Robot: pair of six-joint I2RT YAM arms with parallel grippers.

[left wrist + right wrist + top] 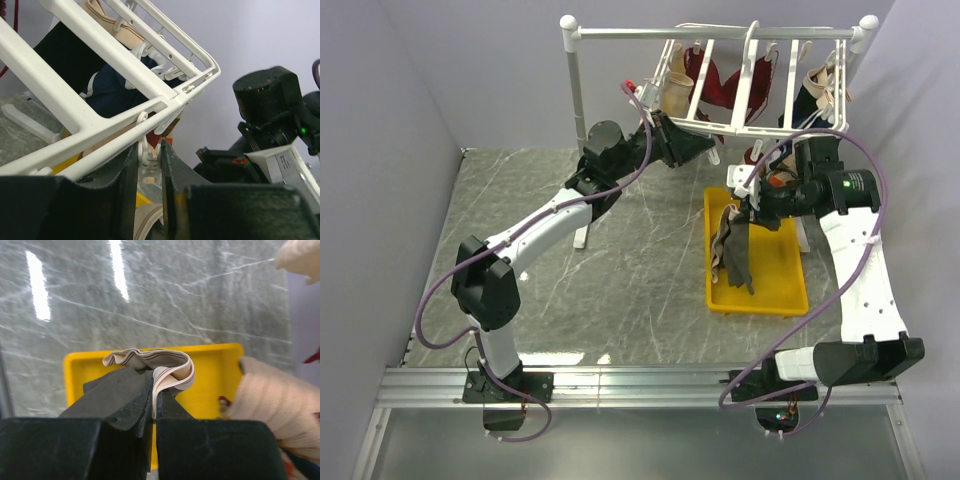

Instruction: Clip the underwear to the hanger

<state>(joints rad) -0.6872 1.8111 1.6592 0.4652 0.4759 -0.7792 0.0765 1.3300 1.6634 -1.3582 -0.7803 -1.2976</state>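
Note:
The underwear (pixel 735 250) is dark grey-brown with a beige band and hangs from my right gripper (pixel 745 202) over the yellow tray. In the right wrist view the gripper (pixel 153 385) is shut on the folded beige band (pixel 172 367). The hanger (pixel 748 72) is a white slatted rack that hangs tilted from the rail at the back. My left gripper (pixel 710 152) is at its lower corner. In the left wrist view the jaws (pixel 149 150) stand close together around a small white clip (pixel 145 160) that dangles under the hanger's frame (pixel 110 50).
A yellow tray (pixel 760 305) lies on the table under the underwear. A white pole-and-rail stand (pixel 720 32) carries the hanger. A maroon garment (pixel 720 88) and beige garments (pixel 677 92) hang on the hanger. My right arm (pixel 280 115) is close to the left gripper.

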